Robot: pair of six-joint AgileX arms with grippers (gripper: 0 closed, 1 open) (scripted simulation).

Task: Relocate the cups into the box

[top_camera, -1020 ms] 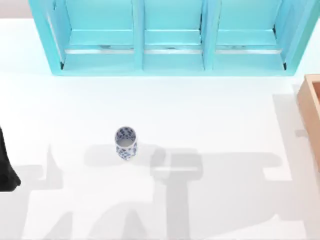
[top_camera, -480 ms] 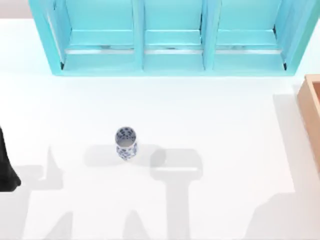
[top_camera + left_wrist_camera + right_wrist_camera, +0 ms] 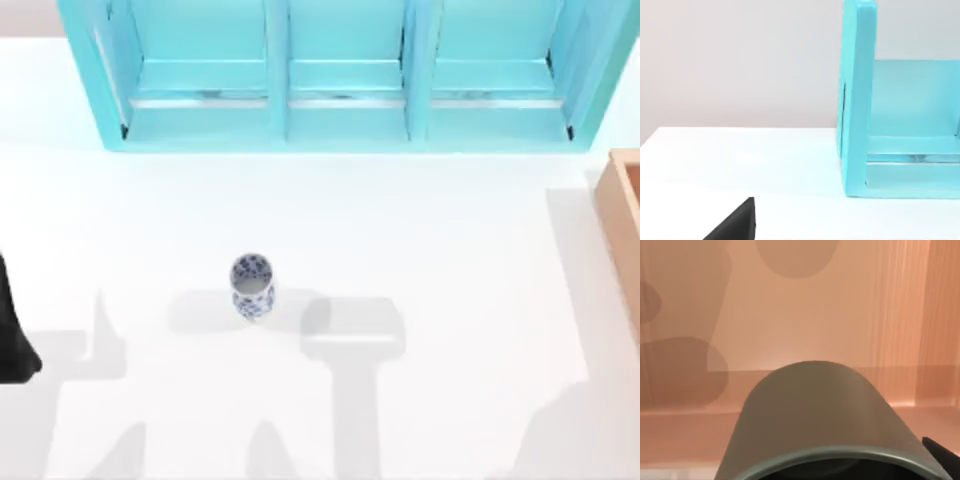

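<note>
The white cup with the blue floral pattern stands upright on the white table, left of centre. A strip of the tan box shows at the right edge. In the right wrist view the dark olive-grey cup sits close to the camera, above the box's wood-coloured floor and between its walls. My right gripper is shut on that cup, and one black fingertip shows beside it. My left arm is parked at the table's left edge, well away from the patterned cup.
A big turquoise shelf unit with three compartments runs along the back of the table; its side wall stands ahead in the left wrist view. Arm shadows lie on the table's front part. White table surface surrounds the patterned cup.
The right arm's shadow has drawn off the table's middle toward the right front corner. The patterned cup and the left arm have not moved.
</note>
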